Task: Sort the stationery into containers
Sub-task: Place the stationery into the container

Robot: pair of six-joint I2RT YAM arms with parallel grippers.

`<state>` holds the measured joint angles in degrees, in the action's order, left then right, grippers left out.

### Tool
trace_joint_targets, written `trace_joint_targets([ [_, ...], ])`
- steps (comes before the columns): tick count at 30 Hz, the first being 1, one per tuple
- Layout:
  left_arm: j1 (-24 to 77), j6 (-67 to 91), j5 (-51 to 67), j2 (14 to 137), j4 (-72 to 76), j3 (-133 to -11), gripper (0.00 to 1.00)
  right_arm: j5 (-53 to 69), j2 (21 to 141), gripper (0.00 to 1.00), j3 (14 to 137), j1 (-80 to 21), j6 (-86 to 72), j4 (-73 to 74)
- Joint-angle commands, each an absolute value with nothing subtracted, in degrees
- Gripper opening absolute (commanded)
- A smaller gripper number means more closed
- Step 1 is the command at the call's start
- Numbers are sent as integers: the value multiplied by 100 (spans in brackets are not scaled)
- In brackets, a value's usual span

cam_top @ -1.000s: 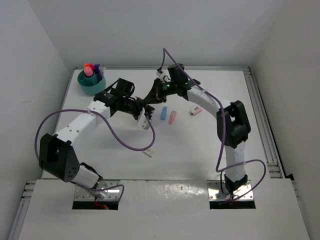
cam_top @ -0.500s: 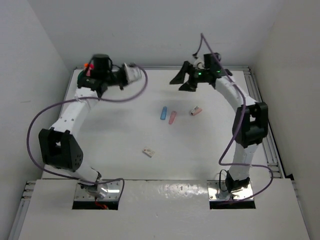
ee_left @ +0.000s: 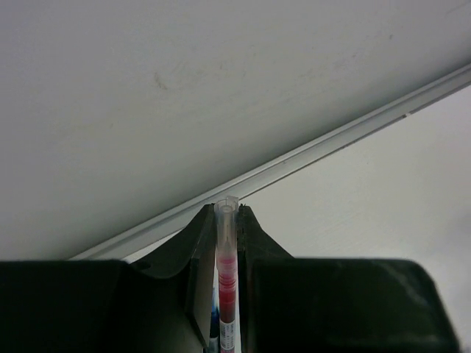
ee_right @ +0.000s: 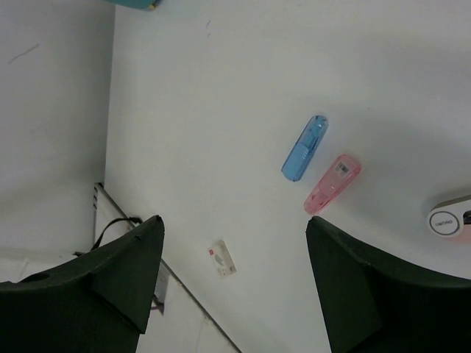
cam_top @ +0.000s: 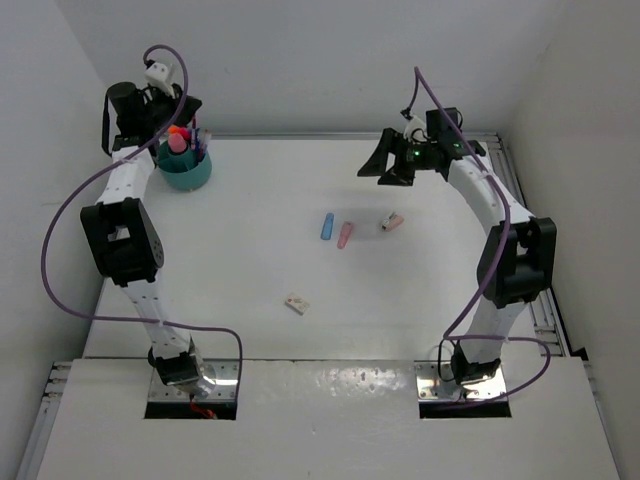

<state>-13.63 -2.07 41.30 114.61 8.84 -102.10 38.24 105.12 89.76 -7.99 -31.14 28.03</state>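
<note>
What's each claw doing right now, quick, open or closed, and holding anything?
Left claw: closed on a red pen.
Right claw: open, holding nothing.

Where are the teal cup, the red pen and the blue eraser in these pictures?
teal cup (cam_top: 188,181), top external view, on its outer wall.
red pen (ee_left: 227,279), left wrist view, on the red part of its barrel.
blue eraser (ee_right: 305,148), right wrist view, on the middle of its body.

Tiny print on the pink tube (ee_right: 450,223) is too small to read.
</note>
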Motion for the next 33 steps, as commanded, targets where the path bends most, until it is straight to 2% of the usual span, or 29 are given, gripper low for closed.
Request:
trace_joint_targets([
  [1,-1432,630,4113,11556,1870,-10608,0,3779,10283,76,8965,-756,-2813,2847],
  [14,-1450,343,3718,11962,1978,-10626,0,3762,10108,76,8807,-563,-2725,2953],
  [33,-1380,-219,3402,12006,2057,-9879,0,3753,9870,76,8499,-439,-2654,3032],
])
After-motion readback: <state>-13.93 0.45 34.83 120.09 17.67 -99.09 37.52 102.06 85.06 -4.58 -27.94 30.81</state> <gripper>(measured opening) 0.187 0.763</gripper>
